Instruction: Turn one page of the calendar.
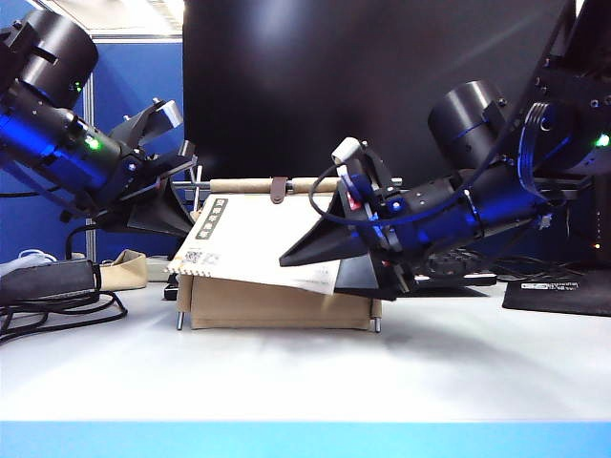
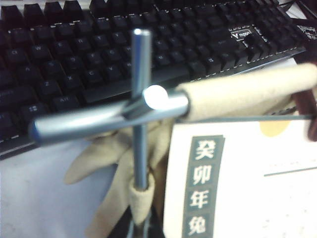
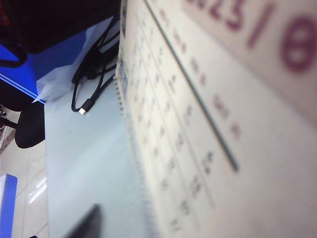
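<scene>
The calendar (image 1: 277,305), beige canvas on a silver rod frame, stands mid-table with a brown strap (image 1: 278,188) on top. Its front page (image 1: 258,239) is a white card with a dark label strip, and its lower edge is lifted off the canvas. My left gripper (image 1: 186,205) is shut on the frame rod at the calendar's left end. In the left wrist view the jaws (image 2: 141,225) pinch the frame rod (image 2: 141,99) beside the page (image 2: 237,198). My right gripper (image 1: 325,272) straddles the page's lower right part, jaws apart. One finger (image 3: 84,225) shows beside the page (image 3: 208,124); the other is hidden.
A black monitor (image 1: 363,86) fills the background behind the calendar. A power brick and cables (image 1: 48,281) and a beige cloth (image 1: 124,269) lie at the left. A black pad (image 1: 558,291) lies at the right. A black keyboard (image 2: 99,49) sits behind the calendar.
</scene>
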Robot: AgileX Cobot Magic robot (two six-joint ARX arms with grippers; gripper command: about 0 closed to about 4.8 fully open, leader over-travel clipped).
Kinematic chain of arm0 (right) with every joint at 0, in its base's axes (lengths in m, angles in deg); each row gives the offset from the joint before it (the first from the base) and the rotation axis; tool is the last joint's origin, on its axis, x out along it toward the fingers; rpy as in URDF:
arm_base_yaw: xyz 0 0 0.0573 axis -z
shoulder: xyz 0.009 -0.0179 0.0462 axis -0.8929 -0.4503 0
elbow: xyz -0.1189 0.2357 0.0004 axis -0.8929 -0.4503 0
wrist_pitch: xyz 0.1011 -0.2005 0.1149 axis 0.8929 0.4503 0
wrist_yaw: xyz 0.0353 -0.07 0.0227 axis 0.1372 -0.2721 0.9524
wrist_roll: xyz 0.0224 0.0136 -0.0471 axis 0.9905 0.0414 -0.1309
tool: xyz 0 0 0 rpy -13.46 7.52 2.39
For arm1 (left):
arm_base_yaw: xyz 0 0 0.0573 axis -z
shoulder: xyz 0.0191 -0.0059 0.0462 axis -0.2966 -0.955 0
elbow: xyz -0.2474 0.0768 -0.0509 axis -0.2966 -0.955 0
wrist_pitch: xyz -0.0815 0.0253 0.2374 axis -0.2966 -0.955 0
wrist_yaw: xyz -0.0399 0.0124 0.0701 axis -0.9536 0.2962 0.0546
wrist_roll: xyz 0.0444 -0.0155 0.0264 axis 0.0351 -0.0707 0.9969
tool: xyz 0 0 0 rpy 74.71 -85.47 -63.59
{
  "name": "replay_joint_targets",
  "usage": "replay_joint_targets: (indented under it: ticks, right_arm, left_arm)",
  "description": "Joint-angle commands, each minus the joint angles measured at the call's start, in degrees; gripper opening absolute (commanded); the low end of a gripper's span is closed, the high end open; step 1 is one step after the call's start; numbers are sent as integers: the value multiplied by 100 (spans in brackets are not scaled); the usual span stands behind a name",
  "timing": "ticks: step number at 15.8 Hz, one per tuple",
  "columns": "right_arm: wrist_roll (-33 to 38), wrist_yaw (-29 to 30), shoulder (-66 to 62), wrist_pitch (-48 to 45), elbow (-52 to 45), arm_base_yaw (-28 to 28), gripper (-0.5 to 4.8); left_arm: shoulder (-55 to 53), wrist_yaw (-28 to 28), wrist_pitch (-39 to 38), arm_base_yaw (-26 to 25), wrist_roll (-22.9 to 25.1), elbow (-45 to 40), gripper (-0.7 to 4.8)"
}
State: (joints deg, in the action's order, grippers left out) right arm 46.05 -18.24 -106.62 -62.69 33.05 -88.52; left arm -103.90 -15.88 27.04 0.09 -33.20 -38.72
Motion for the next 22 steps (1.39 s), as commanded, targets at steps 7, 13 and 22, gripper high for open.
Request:
replay_joint_targets:
  ticks: [7,13,22]
  right_arm:
    - [452,616,131,-302,46,407,-6]
    - [728,1239,542,-319,199,695,-6]
    - [1357,1292,638,-297,1246,695,-6]
  left_arm:
    - [7,-39,-398,-7,24,9,-6]
    - [7,-35,-356,-4,26,9,-6]
    - [7,-35,-280,-4,48,9,-6]
